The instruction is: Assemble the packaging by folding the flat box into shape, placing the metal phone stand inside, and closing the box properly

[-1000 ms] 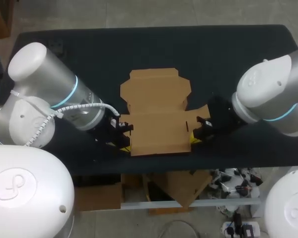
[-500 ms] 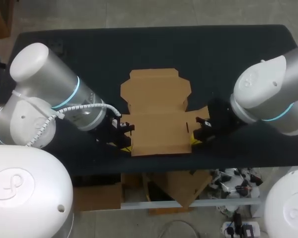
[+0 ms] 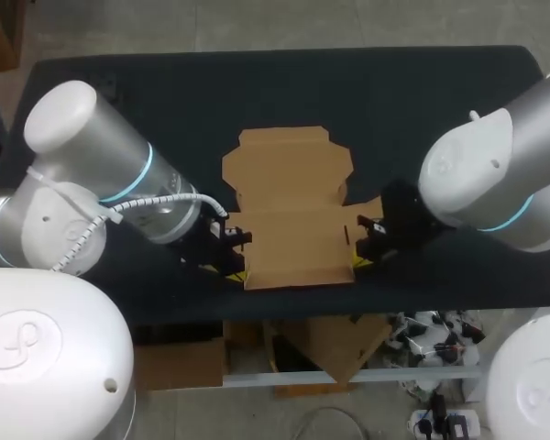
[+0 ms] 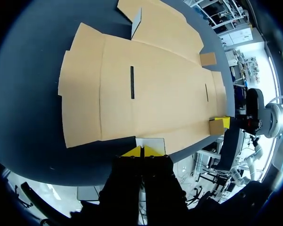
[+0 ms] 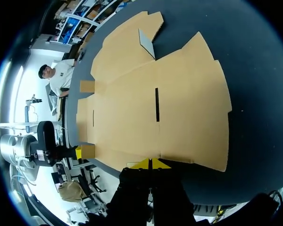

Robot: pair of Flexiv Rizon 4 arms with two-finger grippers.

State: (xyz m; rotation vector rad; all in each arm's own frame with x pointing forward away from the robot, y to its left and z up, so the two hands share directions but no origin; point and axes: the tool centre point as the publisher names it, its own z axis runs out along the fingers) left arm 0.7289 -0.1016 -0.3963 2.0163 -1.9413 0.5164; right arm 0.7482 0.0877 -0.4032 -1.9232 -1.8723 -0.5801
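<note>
Since a second ago, over the dark table (image 3: 422, 92), my left arm (image 3: 101, 183) has edged its wrist toward the middle and my right arm (image 3: 495, 183) has swung its elbow inward. The flat box (image 3: 293, 211) lies unfolded near the table's front edge, about where it was. Both arms reach in low from the sides, facing across the box: left gripper (image 4: 141, 151) pressed together, tips at the box's left edge by a small pale flap; right gripper (image 5: 151, 163) likewise together at the right edge. Cannot tell whether either nips cardboard.
</note>
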